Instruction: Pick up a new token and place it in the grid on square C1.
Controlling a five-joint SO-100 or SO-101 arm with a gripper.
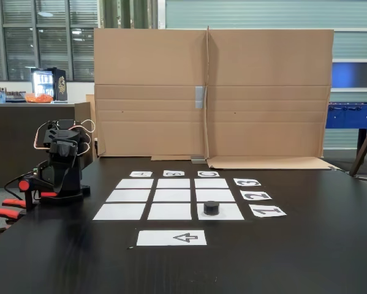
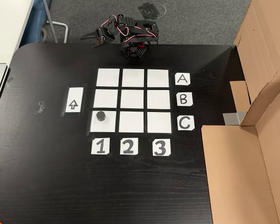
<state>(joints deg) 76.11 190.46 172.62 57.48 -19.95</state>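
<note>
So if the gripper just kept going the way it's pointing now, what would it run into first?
Probably the table top, near its edge: in the other view the gripper points down to the left, away from the grid. Its height is unclear.

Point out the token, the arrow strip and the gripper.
token [image 2: 100, 115]: other view, top face.
arrow strip [image 2: 73, 101]: other view, white paper above the arrow.
gripper [image 2: 89, 36]: other view, between the fingertips.

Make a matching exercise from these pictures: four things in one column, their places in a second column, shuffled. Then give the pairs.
Things:
1. token
2. arrow strip
3. cardboard screen
4. arm

Places:
a. behind the grid, at the table's far edge in the fixed view
b. on square C1
c. folded up beyond row A
d. beside column 1, outside the grid

Pairs: 1-b, 2-d, 3-a, 4-c
</note>
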